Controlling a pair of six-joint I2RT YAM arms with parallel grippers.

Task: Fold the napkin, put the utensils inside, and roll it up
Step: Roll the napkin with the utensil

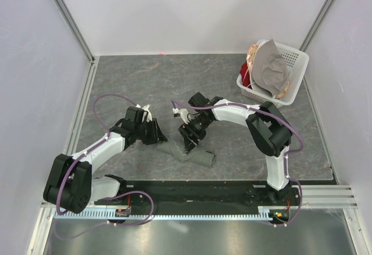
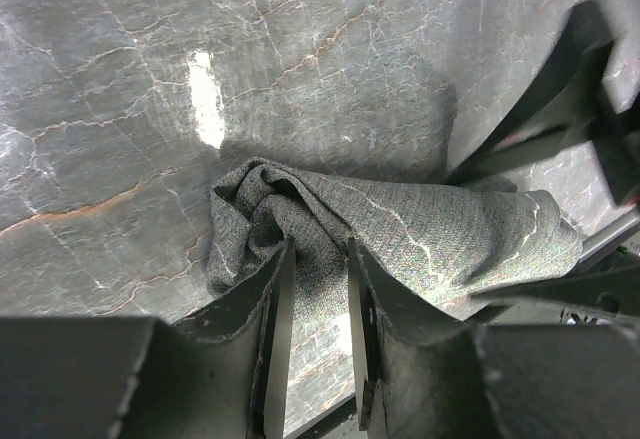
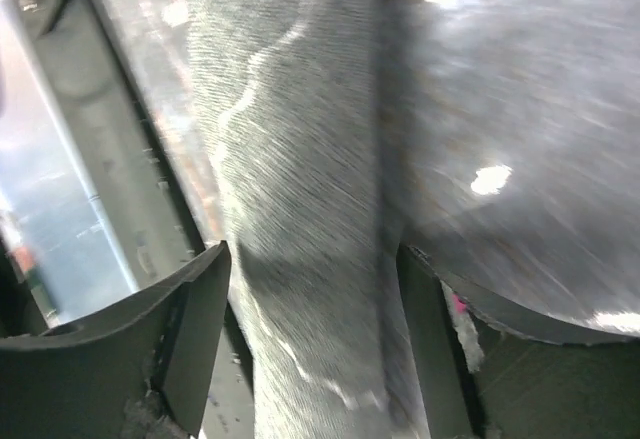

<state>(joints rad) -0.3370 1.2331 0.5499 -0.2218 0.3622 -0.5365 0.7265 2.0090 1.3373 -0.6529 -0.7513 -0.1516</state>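
Note:
The napkin [image 1: 196, 155] lies as a dark grey-green roll near the table's front edge. The utensils are hidden. My left gripper [image 1: 161, 137] is at the roll's left end. In the left wrist view its narrow jaws [image 2: 320, 251] hold a bunched fold of the napkin [image 2: 430, 229] between their tips. My right gripper [image 1: 190, 140] stands over the middle of the roll. In the right wrist view it is open [image 3: 315, 259], its fingers straddling the napkin [image 3: 300, 159] with a gap on the left side.
A white basket [image 1: 297, 63] with a paler grey cloth [image 1: 271, 69] and a red item [image 1: 246, 70] stands at the back right. The black base rail [image 1: 203, 188] runs just in front of the roll. White walls enclose the table.

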